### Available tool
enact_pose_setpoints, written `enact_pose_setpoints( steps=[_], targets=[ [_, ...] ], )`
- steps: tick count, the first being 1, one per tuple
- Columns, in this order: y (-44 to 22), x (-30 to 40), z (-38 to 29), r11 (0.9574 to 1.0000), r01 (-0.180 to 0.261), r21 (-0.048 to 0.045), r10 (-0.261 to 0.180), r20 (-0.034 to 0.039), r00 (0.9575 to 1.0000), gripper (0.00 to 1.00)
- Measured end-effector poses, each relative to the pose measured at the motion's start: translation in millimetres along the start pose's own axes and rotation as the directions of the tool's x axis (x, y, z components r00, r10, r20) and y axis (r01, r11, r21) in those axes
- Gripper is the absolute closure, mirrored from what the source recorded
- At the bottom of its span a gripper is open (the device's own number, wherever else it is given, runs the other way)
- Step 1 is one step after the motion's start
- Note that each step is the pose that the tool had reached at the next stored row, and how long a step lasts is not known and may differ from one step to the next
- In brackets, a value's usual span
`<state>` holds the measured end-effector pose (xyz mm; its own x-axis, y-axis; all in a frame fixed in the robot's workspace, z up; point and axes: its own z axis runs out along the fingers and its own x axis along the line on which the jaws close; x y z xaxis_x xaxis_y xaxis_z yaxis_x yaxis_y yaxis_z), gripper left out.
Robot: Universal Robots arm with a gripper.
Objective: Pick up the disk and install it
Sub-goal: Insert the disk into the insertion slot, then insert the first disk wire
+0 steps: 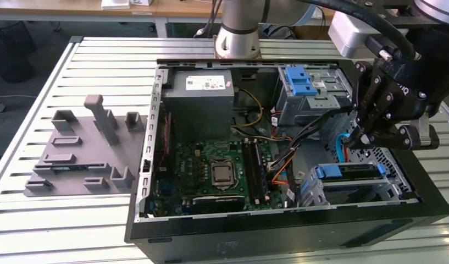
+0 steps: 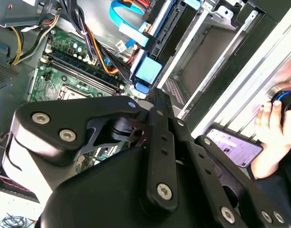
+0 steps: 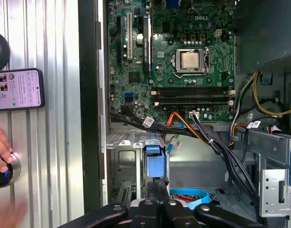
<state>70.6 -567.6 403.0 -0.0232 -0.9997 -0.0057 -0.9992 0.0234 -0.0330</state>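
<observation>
Black and jointed, the pincer (image 3: 157, 190) hangs low inside the open computer case (image 1: 283, 234), its tip just beside the pale blue end of the disk (image 1: 353, 171). Whether it is parted or closed, and whether it has hold of anything, I cannot tell. In the exterior view the disk lies in the metal drive cage (image 1: 356, 195) at the case's near corner on that view's right, with its blue carrier frame showing at both ends and the pincer over it. I judge the picking up to be done and the installing in hand: the disk sits within the cage rails, though how deeply it is seated is hidden. Any further move here calls for a straight line along those rails and a light touch, because a light blue flat cable (image 3: 190, 195) curls just beside the pincer and a bundle of black wires (image 3: 221, 152) crosses near the cage. Farther out lie the green motherboard (image 3: 183, 47) with its silver processor in its socket (image 3: 191, 59), and the grey power supply (image 1: 202, 96). Outside the case, the slatted metal counter (image 1: 63, 220) carries a grey holding fixture (image 1: 77, 148) and a phone (image 3: 17, 89), with a person's hand (image 3: 0, 147) near the phone.
</observation>
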Motion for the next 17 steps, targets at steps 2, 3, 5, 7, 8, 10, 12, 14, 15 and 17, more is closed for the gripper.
enact_pose_setpoints(
  steps=[2,3,5,7,8,10,12,14,15,17],
  targets=[
    [0.0,0.0,0.0,1.0000,0.000,0.0000,0.000,0.0000,1.0000,0.89],
    [0.0,0.0,0.1,1.0000,0.000,0.0000,0.000,0.0000,1.0000,0.89],
    [0.0,0.0,0.1,1.0000,0.000,0.0000,0.000,-0.0001,1.0000,0.89],
    [0.0,0.0,0.2,1.0000,0.000,0.0000,0.000,0.0000,1.0000,0.89],
    [0.0,0.0,0.2,1.0000,0.000,0.0000,0.000,0.0000,1.0000,0.89],
    [0.0,0.0,0.2,1.0000,0.000,0.0000,0.000,0.0000,1.0000,0.89],
    [0.0,0.0,0.2,1.0000,0.000,0.0000,0.000,-0.0001,1.0000,0.89],
    [0.0,0.0,0.3,1.0000,0.000,0.0000,0.000,0.0000,1.0000,0.89],
    [-0.1,0.0,0.3,1.0000,0.000,0.0000,0.000,0.0000,1.0000,0.89],
    [-2.4,0.0,0.5,1.0000,0.000,0.0000,0.000,0.0002,1.0000,0.89]
  ],
)
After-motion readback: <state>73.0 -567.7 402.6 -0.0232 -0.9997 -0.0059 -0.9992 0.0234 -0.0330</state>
